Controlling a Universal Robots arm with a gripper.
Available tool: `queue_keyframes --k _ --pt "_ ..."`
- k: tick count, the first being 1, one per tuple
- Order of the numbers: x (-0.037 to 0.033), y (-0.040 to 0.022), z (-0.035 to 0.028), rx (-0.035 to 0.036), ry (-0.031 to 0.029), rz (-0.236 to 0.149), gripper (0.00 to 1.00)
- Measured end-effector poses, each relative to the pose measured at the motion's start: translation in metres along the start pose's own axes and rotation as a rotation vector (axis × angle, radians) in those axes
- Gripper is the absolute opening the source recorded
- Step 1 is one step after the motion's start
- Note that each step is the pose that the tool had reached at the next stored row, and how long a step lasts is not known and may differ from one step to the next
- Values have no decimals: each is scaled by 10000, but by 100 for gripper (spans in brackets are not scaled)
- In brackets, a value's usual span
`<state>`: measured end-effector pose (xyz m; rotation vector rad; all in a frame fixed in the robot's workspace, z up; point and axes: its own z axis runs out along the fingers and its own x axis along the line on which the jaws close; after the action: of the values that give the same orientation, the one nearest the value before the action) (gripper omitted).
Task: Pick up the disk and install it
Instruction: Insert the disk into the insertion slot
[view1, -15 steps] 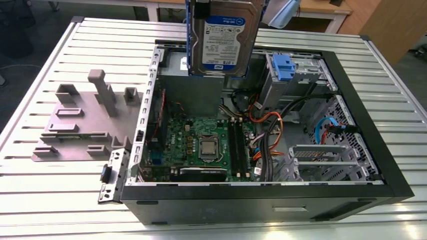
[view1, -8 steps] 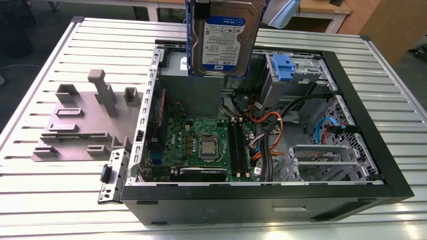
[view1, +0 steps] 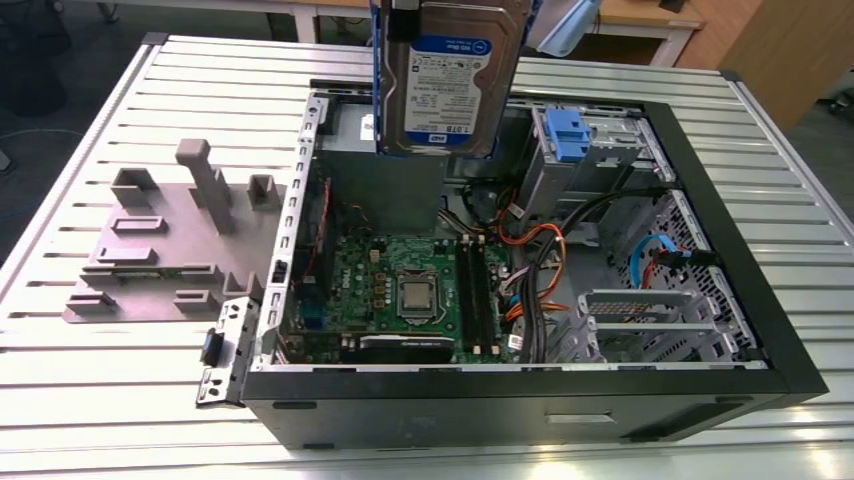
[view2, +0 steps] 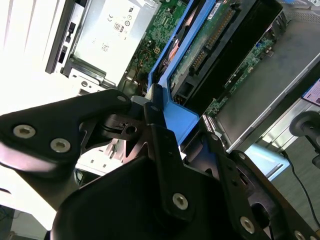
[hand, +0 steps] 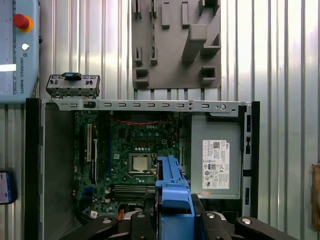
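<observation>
The disk (view1: 447, 80) hangs upright in the air over the back of the open computer case (view1: 781, 340), its silver body and white-and-blue label facing the exterior view. Blue carrier rails frame it. In both wrist views my gripper (hand: 172, 220) is shut on the disk's blue carrier (hand: 172, 192), with black fingers (hand: 207, 220) pressed on either side. In the second wrist view the gripper (view2: 170, 117) clamps the blue rail (view2: 172, 60), and the disk's circuit-board side (view2: 210, 40) faces sideways.
Inside the case lie the motherboard (view1: 414, 290), orange cables (view1: 534, 250), a drive bay with a blue clip (view1: 567, 135) and the power supply (hand: 217, 160). A grey slotted stand (view1: 174, 240) sits beside the case on the slatted metal table (view1: 107, 400). A control pendant (hand: 20, 45) lies nearby.
</observation>
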<state>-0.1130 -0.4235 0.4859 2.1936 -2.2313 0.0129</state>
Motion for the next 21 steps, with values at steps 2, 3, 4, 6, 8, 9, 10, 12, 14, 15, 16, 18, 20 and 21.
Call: queue_keyframes --k 2,3,4,6,8,9,10,12,14,15,16,18,20,21 --pt "5 0 0 0 -1 0 36" --pt "5 0 0 0 -1 0 36" --pt "8 0 1 0 -1 0 36" --pt "16 -1 0 0 0 -1 36" --pt "25 0 1 0 -1 0 36" --pt "31 -1 1 0 0 0 36" --pt "38 -1 1 0 0 0 36" --pt "53 -1 1 0 -1 0 36" --pt "68 -1 1 0 -1 0 36" --pt "76 -1 2 1 -1 0 36" --pt "82 -1 1 0 0 0 36" --pt "87 -1 2 1 -1 2 36" --pt "91 -1 2 0 -1 0 36" --pt "91 -1 2 0 0 0 36"
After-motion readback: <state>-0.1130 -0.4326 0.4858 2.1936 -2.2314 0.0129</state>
